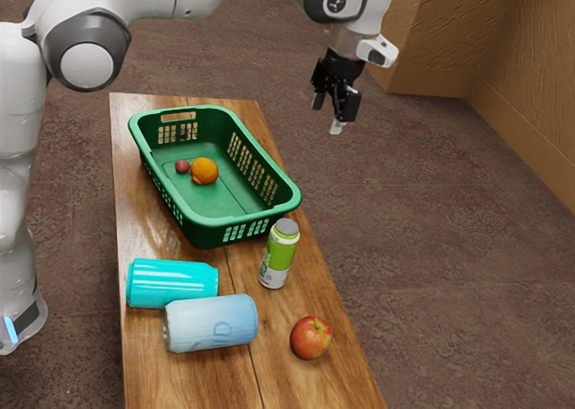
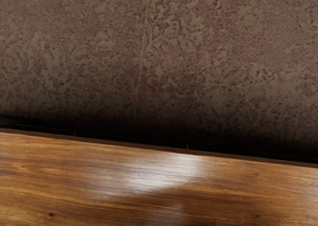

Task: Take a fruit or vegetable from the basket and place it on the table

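Note:
My gripper [image 1: 327, 117] hangs in the air at the upper right of the exterior view, beyond the table's long edge, with its fingers apart and nothing between them. The green basket [image 1: 260, 202] stands on the wooden table [image 1: 269, 373], off to the exterior view's left of the gripper and lower. Inside it lie an orange fruit [image 1: 206, 171] and, right beside that, a small reddish-purple one [image 1: 182, 166]. A red apple [image 1: 311, 337] rests on the bare wood outside the basket. In the wrist view the table [image 2: 99, 171] runs along the lower part.
A green and white bottle [image 1: 279, 254] stands upright by the basket's near corner. Two cans, one turquoise [image 1: 171, 283] and one pale blue [image 1: 211, 324], lie on their sides nearby. Patterned floor [image 2: 159, 52] spreads past the table's edge, and a brown wall [image 1: 530, 85] rises at the exterior view's right.

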Robot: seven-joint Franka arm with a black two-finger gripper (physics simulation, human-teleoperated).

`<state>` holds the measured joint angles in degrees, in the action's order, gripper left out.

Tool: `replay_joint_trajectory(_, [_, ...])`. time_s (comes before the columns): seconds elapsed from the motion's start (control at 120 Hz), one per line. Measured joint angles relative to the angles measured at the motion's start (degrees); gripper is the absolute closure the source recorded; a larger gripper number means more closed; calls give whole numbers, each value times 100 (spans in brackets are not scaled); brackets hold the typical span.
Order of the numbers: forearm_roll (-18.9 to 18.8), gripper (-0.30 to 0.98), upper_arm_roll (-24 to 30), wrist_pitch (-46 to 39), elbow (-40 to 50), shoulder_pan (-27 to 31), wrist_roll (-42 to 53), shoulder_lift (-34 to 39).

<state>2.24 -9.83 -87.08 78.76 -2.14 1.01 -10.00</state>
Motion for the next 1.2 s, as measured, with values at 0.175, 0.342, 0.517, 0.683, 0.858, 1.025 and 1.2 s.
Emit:
replay_joint_trajectory(0.175, [17, 0, 5, 32, 63, -36, -280, -30])
replay_joint_trajectory(0.342, [14, 0, -1, 111, 1107, -34, -791, 591])
replay_joint_trajectory(0.517, [-370, 0, -17, -331, 2243, -53, -956, 1600])
replay_joint_trajectory(0.683, [-760, 0, -546, -711, 2347, -7, -830, 1812])
replay_joint_trajectory(0.858, [-868, 0, -850, -1043, 2329, 36, -546, 1679])
replay_joint_trajectory(1.025, [-822, 0, -296, -1235, 2336, -192, -393, 1618])
replay_joint_trajectory(1.2, [-823, 0, -261, -1330, 3282, -132, -285, 2435])
